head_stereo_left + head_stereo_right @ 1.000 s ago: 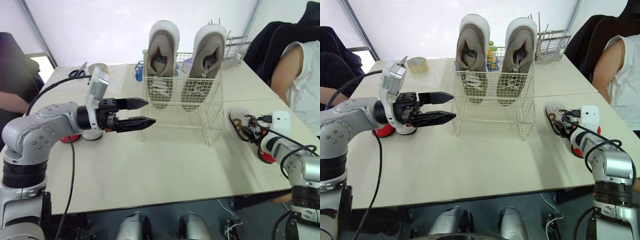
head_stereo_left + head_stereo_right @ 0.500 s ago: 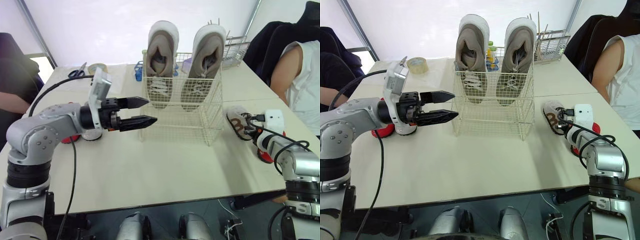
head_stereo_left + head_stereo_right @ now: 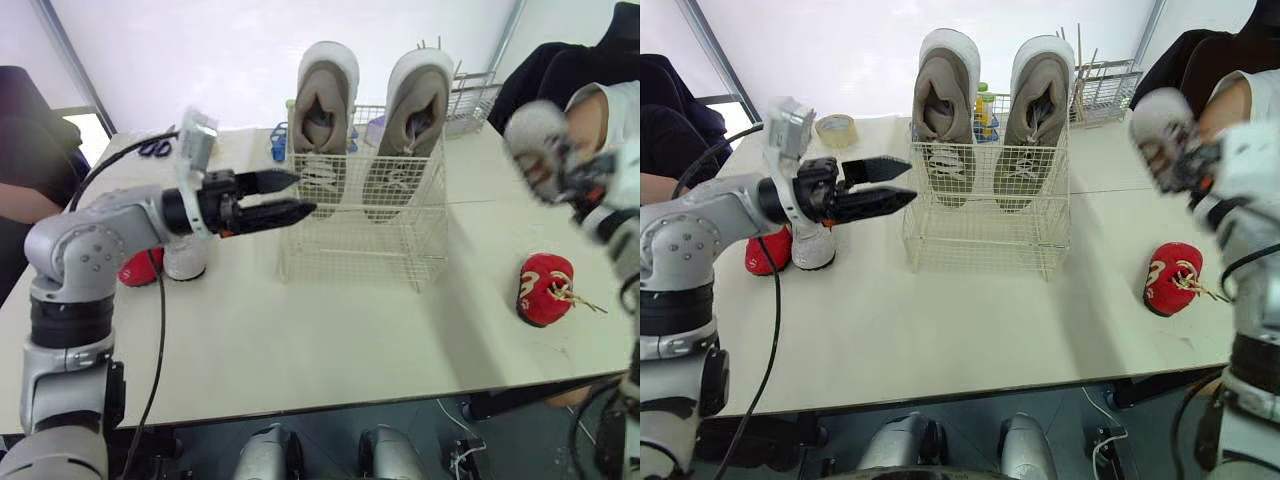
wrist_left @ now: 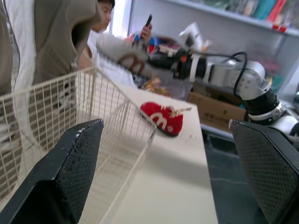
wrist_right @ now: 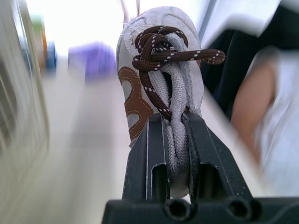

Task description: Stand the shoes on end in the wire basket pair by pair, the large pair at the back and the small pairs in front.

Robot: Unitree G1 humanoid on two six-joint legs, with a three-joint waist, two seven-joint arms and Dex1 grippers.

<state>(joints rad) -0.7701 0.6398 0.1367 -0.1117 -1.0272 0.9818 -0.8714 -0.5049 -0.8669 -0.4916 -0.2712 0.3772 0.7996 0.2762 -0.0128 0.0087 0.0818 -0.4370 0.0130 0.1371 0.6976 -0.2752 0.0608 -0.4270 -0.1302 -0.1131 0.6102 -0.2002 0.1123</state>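
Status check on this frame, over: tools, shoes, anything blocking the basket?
Left tool open, hovering at wire basket's left side. Right tool shut on small grey shoe, held aloft. Large pair upright at back, front section unfilled. Red shoe on table, right.

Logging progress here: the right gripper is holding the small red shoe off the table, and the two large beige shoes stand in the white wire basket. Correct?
No. The right gripper holds the small grey shoe with brown laces, as the right wrist view shows; the small red shoe lies on the table. The rest is right.
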